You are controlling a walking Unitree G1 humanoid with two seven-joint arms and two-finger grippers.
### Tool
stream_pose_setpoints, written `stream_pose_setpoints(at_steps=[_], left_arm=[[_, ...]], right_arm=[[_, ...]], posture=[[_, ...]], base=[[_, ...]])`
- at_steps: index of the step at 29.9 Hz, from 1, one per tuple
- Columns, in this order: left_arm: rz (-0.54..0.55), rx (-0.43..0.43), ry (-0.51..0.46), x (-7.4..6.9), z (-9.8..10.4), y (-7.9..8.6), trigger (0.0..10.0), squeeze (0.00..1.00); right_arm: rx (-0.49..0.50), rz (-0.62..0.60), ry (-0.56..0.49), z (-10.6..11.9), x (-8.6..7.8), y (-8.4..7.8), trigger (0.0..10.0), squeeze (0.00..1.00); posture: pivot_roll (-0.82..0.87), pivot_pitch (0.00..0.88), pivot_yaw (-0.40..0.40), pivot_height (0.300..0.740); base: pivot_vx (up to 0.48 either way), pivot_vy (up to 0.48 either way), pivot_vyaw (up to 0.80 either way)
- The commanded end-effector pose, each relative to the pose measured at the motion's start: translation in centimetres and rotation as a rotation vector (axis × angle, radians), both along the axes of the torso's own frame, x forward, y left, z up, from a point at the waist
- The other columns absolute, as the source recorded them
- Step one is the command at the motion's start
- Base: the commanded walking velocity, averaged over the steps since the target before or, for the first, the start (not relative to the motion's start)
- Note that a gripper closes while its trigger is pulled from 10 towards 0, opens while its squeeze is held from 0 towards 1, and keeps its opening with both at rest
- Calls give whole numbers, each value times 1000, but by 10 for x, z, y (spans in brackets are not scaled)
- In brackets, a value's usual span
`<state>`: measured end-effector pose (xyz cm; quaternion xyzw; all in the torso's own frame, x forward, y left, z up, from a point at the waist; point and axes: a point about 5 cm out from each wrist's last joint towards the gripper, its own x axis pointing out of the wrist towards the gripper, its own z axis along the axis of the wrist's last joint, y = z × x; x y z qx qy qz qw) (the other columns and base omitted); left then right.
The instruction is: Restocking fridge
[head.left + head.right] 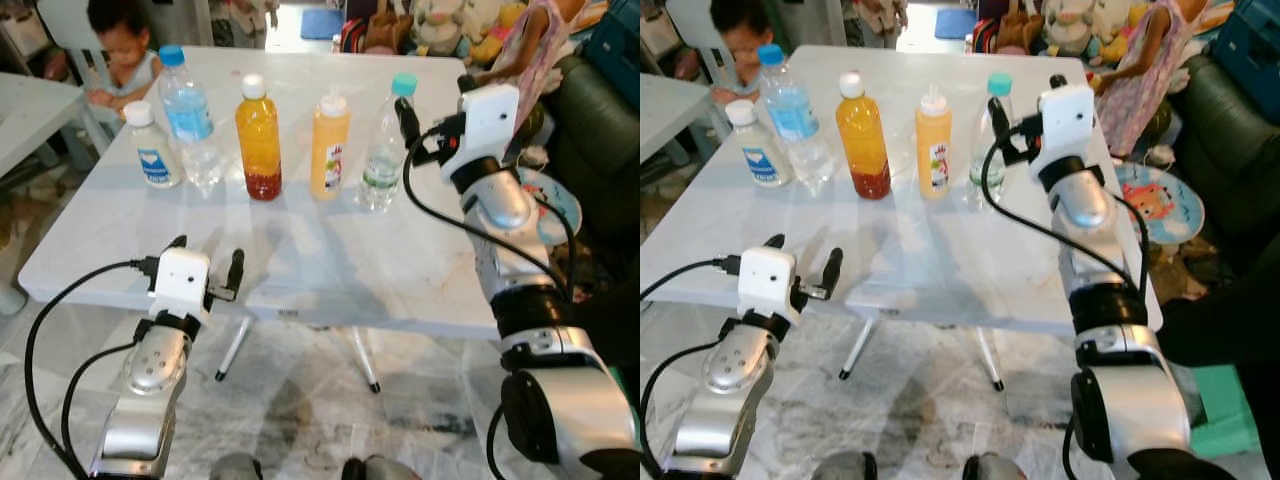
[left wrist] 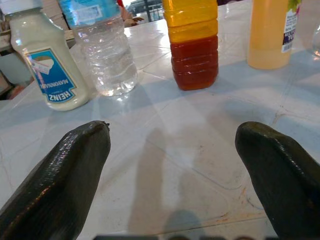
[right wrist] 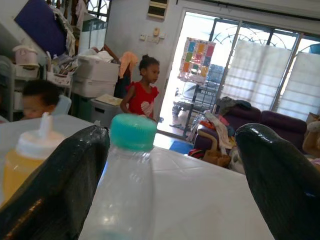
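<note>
Your right claw [image 1: 432,118] is raised over the far right part of the desk [image 1: 330,250], its two black fingers spread apart and holding nothing; in the right wrist view the clear bottle with the teal cap [image 3: 131,165] stands just ahead of it, nearer one finger than the other, and you cannot tell whether that finger touches it. Your left claw [image 1: 208,262] sits low at the near edge of the desk, fingers likewise wide apart and empty, pointing toward the row of bottles. That row runs across the middle of the white marbled desk, all upright: from your left, a white mayonnaise bottle [image 1: 150,146], a clear water bottle with a blue cap [image 1: 190,120] just beside it, an orange-and-red drink bottle [image 1: 259,140], a yellow squeeze bottle with a white nozzle [image 1: 329,146], then the teal-capped bottle. Beyond the far left corner of the desk a small child [image 1: 118,50] sits; another child [image 1: 530,50] stands past the far right corner, beside a dark sofa [image 1: 600,130].
</note>
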<state>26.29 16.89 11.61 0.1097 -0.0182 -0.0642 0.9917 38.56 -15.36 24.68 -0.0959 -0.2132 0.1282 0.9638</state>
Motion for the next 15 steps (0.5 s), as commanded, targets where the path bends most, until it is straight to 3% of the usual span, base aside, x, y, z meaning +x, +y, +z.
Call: stream_pose_setpoints(at_steps=[1,15], left_arm=[[-8,10,-6,-1,4,2,10000,0],[-5,60,19,-11,6,16,10000,0]], right_arm=[[9,3,-17,10,3,-1,10000,0],[16,99,-5,17,14,25,10000,0]], posture=[[167,119,4,740],[224,160,41,740]], base=[[0,0,0],[0,0,0]])
